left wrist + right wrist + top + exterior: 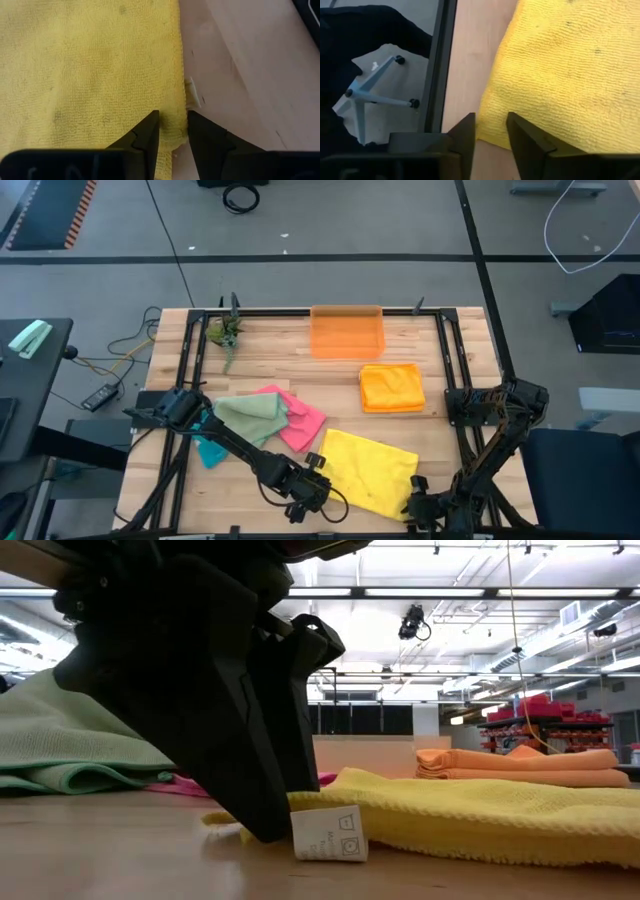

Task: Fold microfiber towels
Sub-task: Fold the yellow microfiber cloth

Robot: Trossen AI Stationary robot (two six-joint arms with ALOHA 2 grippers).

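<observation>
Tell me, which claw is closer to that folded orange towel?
Right claw, at the yellow towel's near right corner, more directly below the orange towel. Left claw is at the yellow towel's left corner, farther away.

— That flat yellow cloth towel has a nubbly, matt weave, with a smooth white tag at its edge.

— The pale wooden table top looks smooth, with a faint grain.

— And the rectangular orange bin is translucent, glossy plastic; the folded orange towel beside it is soft, matt cloth.

— The left gripper's dark fingers look matt.
</observation>
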